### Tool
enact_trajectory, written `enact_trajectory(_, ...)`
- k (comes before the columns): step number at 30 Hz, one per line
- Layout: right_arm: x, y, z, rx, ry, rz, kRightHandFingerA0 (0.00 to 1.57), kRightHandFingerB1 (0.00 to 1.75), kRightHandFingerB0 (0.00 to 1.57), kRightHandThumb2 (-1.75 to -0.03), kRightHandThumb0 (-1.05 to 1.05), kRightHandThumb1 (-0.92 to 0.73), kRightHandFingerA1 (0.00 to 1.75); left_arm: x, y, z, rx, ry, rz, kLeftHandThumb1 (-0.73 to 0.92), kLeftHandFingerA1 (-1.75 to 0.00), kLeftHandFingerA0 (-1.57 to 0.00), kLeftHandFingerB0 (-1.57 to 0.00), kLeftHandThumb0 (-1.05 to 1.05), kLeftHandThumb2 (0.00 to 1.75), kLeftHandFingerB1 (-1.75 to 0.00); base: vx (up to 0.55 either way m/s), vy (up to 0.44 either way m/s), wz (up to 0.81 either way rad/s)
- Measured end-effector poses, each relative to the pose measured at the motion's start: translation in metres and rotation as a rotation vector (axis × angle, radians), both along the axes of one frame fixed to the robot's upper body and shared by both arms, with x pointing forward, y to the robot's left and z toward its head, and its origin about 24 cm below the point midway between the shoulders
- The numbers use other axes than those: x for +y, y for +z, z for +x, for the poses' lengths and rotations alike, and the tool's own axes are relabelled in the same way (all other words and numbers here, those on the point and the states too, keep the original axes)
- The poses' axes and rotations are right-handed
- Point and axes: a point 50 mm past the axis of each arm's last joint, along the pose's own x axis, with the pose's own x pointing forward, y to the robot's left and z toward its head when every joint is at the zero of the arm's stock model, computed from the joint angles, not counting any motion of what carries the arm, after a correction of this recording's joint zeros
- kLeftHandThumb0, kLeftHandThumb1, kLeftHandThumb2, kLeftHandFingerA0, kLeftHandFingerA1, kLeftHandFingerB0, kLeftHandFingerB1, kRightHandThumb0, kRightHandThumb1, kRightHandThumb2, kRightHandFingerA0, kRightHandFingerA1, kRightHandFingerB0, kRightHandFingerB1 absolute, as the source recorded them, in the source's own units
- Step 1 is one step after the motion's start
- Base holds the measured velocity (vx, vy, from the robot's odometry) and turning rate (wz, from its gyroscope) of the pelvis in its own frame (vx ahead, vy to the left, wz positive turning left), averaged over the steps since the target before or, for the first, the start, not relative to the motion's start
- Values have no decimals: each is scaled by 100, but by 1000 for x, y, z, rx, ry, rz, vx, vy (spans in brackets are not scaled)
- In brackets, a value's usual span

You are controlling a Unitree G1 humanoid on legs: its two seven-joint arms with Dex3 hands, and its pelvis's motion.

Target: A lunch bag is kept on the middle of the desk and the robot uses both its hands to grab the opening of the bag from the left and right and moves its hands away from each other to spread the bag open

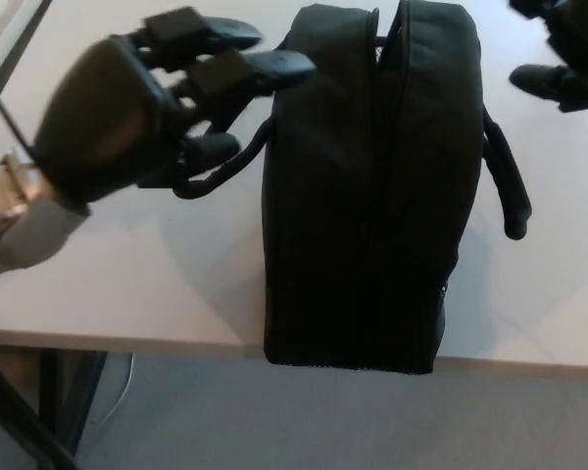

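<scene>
A black lunch bag [372, 186] stands upright on the pale desk [127, 274], its near end at the front edge. A narrow slit of opening runs along its top, only slightly parted at the far end. One loop handle [220, 162] droops to the left, another [505, 181] to the right. My left hand [152, 103] hovers open just left of the bag, fingers spread and pointing at the bag's upper left side, above the left handle. My right hand [563, 49] shows partly at the top right corner, apart from the bag, fingers spread.
The desk's front edge [108, 338] runs across the lower picture, with grey floor [274, 421] below it. A dark desk leg [20, 416] shows at the bottom left.
</scene>
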Motion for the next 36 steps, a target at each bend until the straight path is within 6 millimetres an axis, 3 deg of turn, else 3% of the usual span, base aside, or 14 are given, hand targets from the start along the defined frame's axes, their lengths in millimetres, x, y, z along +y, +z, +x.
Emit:
enact_trajectory(11, 18, -10, 3, 48, 44, -100, 28, 36, 23, -65, -35, -54, 38, -27, -1, -1, -101, -122, 96, 55, -36, -44, -27, -5, 60, -34, 0, 0, 0)
enact_trajectory(15, 24, -15, 3, 56, 65, -126, 38, 31, 28, -56, -29, -55, 36, -28, -7, -1, -113, -135, 105, 56, -36, -47, -30, -7, 60, -34, 0, 0, 0)
enact_trajectory(18, 28, -17, 2, 51, 81, -134, 32, 37, 22, -67, -39, -48, 41, -27, -12, -1, -115, -139, 106, 56, -36, -48, -32, -6, 59, -33, 0, 0, 0)
enact_trajectory(22, 32, -19, 2, 49, 94, -135, 37, 31, 28, -58, -31, -59, 35, -25, -17, -1, -111, -136, 101, 56, -36, -49, -34, -11, 59, -34, 0, 0, 0)
enact_trajectory(23, 32, -20, 2, 51, 96, -133, 59, 57, 56, -84, -34, -49, 60, -24, -19, -1, -107, -135, 99, 56, -40, -67, -67, -11, 57, -41, 0, 0, 0)
enact_trajectory(24, 32, -20, 2, 52, 98, -132, 59, 57, 56, -84, -34, -49, 60, -24, -20, 0, -106, -134, 97, 56, -40, -67, -67, -11, 57, -41, 0, 0, 0)
enact_trajectory(25, 33, -20, 1, 51, 101, -126, 76, 59, 78, -56, -31, -55, 63, -23, -22, 0, -102, -131, 96, 48, -47, -94, -95, -20, 55, -53, 0, 0, 0)
enact_trajectory(27, 33, -20, 1, 39, 113, -113, 78, 58, 84, -57, -32, -55, 77, -22, -23, 0, -94, -126, 101, 46, -54, -109, -104, -19, 54, -59, 0, 0, 0)
enact_trajectory(28, 33, -21, 0, 35, 116, -110, 83, 55, 87, -56, -31, -58, 96, -22, -23, 0, -93, -125, 101, 43, -87, -113, -110, -9, 68, -68, 0, 0, 0)
enact_trajectory(29, 33, -21, 0, 26, 123, -109, 86, 62, 84, -59, -33, -62, 101, -22, -23, 1, -90, -124, 99, 36, -131, -103, -96, -10, 94, -110, 0, 0, 0)
enact_trajectory(30, 34, -22, 0, 22, 126, -109, 86, 62, 84, -59, -33, -62, 101, -22, -23, 1, -88, -122, 99, 36, -131, -103, -96, -10, 94, -110, 0, 0, 0)
enact_trajectory(32, 35, -24, -1, 6, 139, -117, 85, 70, 83, -59, -34, -63, 109, -18, -27, 2, -62, -104, 90, 34, -156, -94, -88, -14, 104, -142, 0, 0, 0)
enact_trajectory(34, 36, -25, -3, -15, 158, -125, 89, 63, 88, -59, -35, -63, 106, -11, -37, 2, -16, -71, 74, 39, -147, -98, -92, -18, 103, -127, 0, 0, 0)
enact_trajectory(36, 38, -25, -4, -34, 173, -123, 89, 64, 91, -59, -37, -65, 110, -6, -44, 2, 15, -48, 55, 38, -150, -98, -92, -17, 104, -129, 0, 0, 0)
